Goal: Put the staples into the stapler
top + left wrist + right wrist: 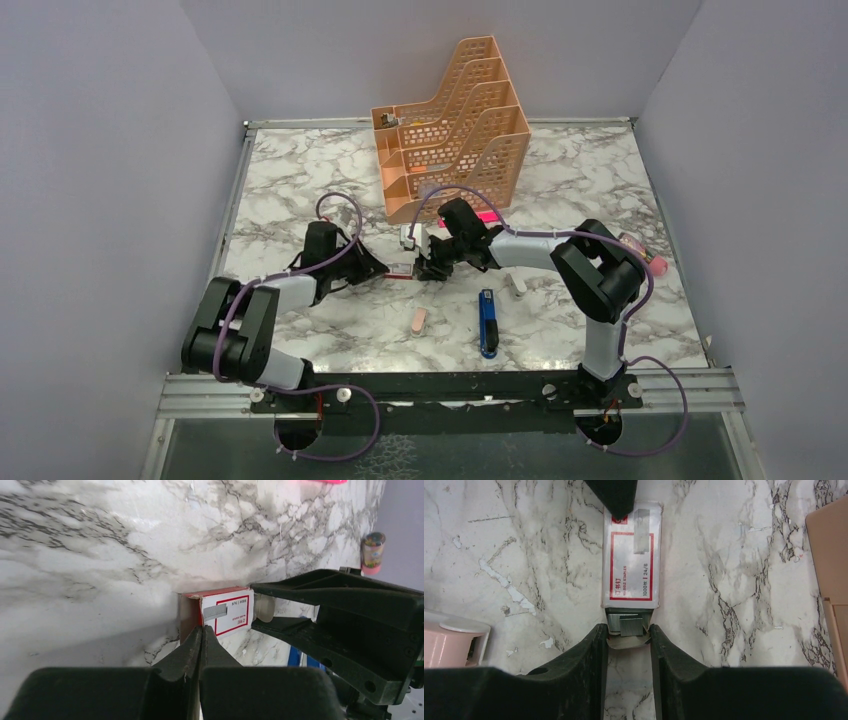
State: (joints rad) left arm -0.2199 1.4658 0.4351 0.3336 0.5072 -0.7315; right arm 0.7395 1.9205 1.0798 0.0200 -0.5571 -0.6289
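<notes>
The left gripper (200, 632) is pressing its jaws fully together, its tips touching the left end of the staple box (227, 611). At the box's right end, the right gripper (626, 631) is clamping the grey staple tray (625, 622) that is sticking out of it. The blue stapler (487, 322) is lying to the right of the box, nearer the arm bases.

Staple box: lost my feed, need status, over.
Left fingers shut, tips on staple box end. Right fingers clamp inner tray, partly drawn out. Stapler lies apart, untouched. Peach piece nearby, not blocking.
</notes>
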